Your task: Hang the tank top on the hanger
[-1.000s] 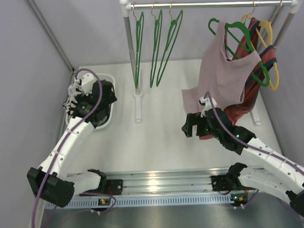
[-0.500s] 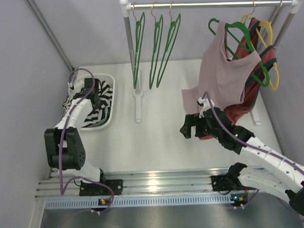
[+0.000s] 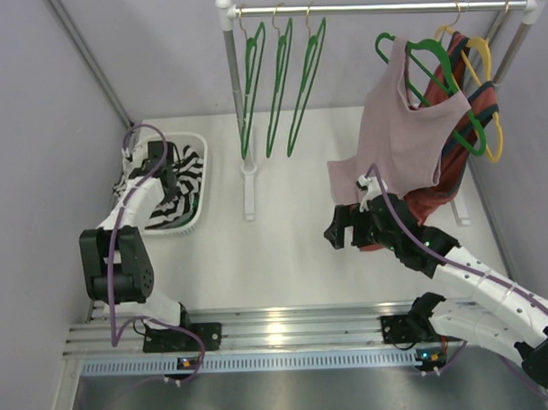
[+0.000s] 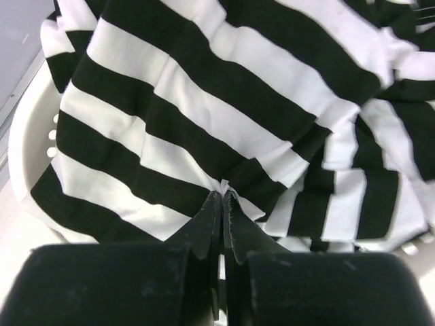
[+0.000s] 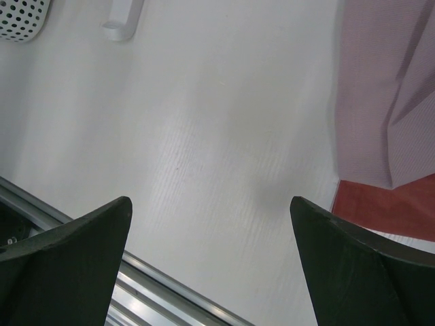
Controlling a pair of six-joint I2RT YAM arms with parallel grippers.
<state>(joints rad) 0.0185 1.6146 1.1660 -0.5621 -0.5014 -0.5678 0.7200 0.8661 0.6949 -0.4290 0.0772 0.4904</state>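
Note:
The black and white striped tank top (image 3: 185,183) lies crumpled in a white basket (image 3: 200,210) at the table's left. My left gripper (image 3: 161,169) is down in the basket. Its jaws are shut on a small fold of the tank top (image 4: 204,109), which bunches at the left gripper's (image 4: 224,195) tips. Three bare green hangers (image 3: 279,79) hang on the rail at the back, and which one is the hanger I cannot tell. My right gripper (image 3: 341,230) hovers open over the bare table, right of centre, with nothing between the right gripper's (image 5: 209,201) fingers.
A dusty-pink top (image 3: 402,137) hangs on another green hanger (image 3: 449,68) at the right, with a red garment (image 3: 444,185) and a yellow hanger (image 3: 486,81) behind it. The rack's white post and foot (image 3: 248,183) stand mid-table. An aluminium rail (image 3: 278,331) runs along the near edge.
My left arm has swung down into the basket and its jaws have closed on the striped fabric. The right arm has barely shifted.

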